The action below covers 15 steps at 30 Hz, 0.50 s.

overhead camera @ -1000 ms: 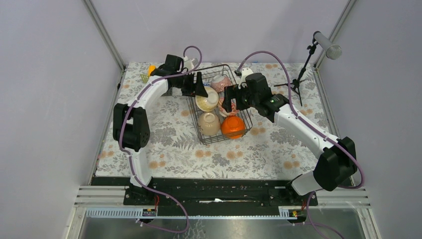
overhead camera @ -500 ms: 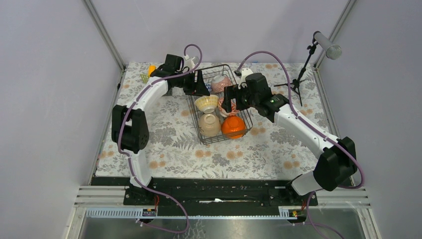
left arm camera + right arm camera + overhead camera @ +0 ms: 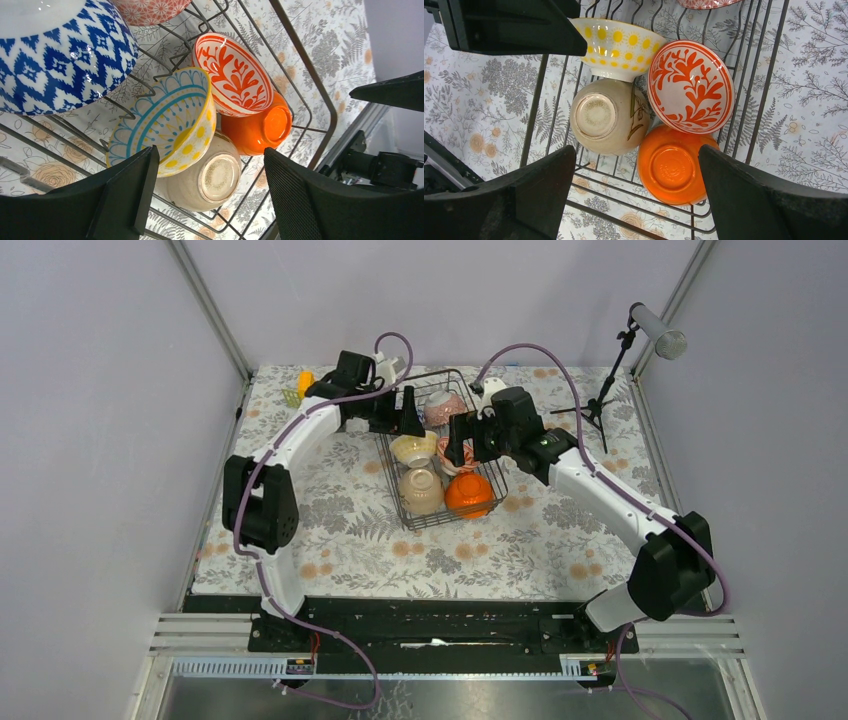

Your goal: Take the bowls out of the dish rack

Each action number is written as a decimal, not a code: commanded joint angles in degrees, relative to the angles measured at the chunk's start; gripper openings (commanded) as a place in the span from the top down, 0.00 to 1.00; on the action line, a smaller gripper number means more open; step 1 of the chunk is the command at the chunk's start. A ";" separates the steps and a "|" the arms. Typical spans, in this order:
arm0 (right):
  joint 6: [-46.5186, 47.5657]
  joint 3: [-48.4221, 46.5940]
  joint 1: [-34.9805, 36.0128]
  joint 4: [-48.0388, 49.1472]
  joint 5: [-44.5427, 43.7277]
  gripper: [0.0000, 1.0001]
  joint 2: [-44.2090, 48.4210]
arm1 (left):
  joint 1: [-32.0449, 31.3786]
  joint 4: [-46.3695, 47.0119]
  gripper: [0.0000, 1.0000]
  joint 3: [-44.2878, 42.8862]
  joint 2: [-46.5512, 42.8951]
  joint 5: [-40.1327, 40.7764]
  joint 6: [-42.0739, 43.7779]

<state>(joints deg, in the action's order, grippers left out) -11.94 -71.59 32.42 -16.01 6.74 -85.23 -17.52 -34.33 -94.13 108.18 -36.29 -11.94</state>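
Bowls all lie inside the black wire dish rack (image 3: 456,521), which stands on the flower-printed tablecloth (image 3: 330,540) at the far middle of the table. My left gripper (image 3: 209,152) hangs over the rack's far left part, jaws spread wide with nothing held. In its wrist view the cream bowl with yellow dots and teal lattice (image 3: 165,122) lies tipped on its side just beside one finger (image 3: 125,200); whether they touch I cannot tell. The plain beige bowl (image 3: 205,175) rests upside down under the gap between my fingers, against the cream one. The blue-and-white patterned bowl (image 3: 55,55) sits close under the camera, and the pink patterned bowl (image 3: 150,7) shows beyond it at the frame's edge.

My right gripper (image 3: 636,155) is likewise spread open and empty, hovering over the rack from its right side. Under it the plain orange bowl (image 3: 671,165) lies upside down, nearer one finger (image 3: 749,200), just beside the beige bowl. The white bowl with red leaf pattern (image 3: 690,85) leans on its edge between the orange bowl and the cream one. My two grippers face each other across the rack, near but apart.
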 commanded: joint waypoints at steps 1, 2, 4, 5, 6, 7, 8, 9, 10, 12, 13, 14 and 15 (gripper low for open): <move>-0.62 -1.70 0.03 1.46 1.07 0.00 -0.55 | -0.98 -2.70 0.19 -2.51 0.42 3.69 4.30; -0.70 -1.71 0.08 1.37 1.15 0.00 -0.55 | -1.07 -3.64 0.19 -3.79 1.16 3.99 5.24; -0.86 -1.71 0.01 1.38 1.25 0.00 -0.55 | -1.38 -6.46 0.20 -6.36 2.62 4.80 7.25; -0.95 -1.71 0.07 1.35 1.33 0.00 -0.55 | -1.69 -7.78 0.21 -7.40 3.24 5.28 8.39; -1.04 -1.77 0.08 1.36 1.33 0.00 -0.57 | -1.99 -9.06 0.22 -8.29 3.76 5.73 9.40; -1.10 -1.84 0.06 1.36 1.41 0.00 -0.57 | -2.33 -9.97 0.23 -8.85 4.16 6.12 10.23; -1.15 -1.85 0.05 1.34 1.49 0.00 -0.70 | -2.50 -10.31 0.23 -8.95 4.18 6.20 10.54; -1.23 -1.92 0.04 1.33 1.52 0.00 -0.71 | -2.57 -10.24 0.24 -8.89 4.15 6.04 10.55; -1.30 -1.97 0.08 1.31 1.54 0.00 -0.72 | -2.60 -10.10 0.25 -8.85 4.33 5.91 10.50; -1.41 -2.45 0.08 0.83 1.60 0.00 -0.88 | -2.65 -10.12 0.27 -9.07 4.75 5.93 10.45; -1.38 -2.82 0.04 0.54 1.68 0.00 -1.04 | -2.76 -10.13 0.28 -9.21 5.19 6.08 10.53; -1.37 -3.07 0.02 0.28 1.69 0.00 -1.12 | -2.83 -10.12 0.28 -9.37 5.55 6.25 10.58; -1.33 -3.38 0.02 0.08 1.74 0.00 -1.08 | -2.93 -10.13 0.29 -9.60 5.86 6.29 10.73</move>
<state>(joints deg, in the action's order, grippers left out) -12.91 -71.79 32.42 -16.08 7.20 -85.97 -19.99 -43.24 -100.95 112.71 -30.65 -3.03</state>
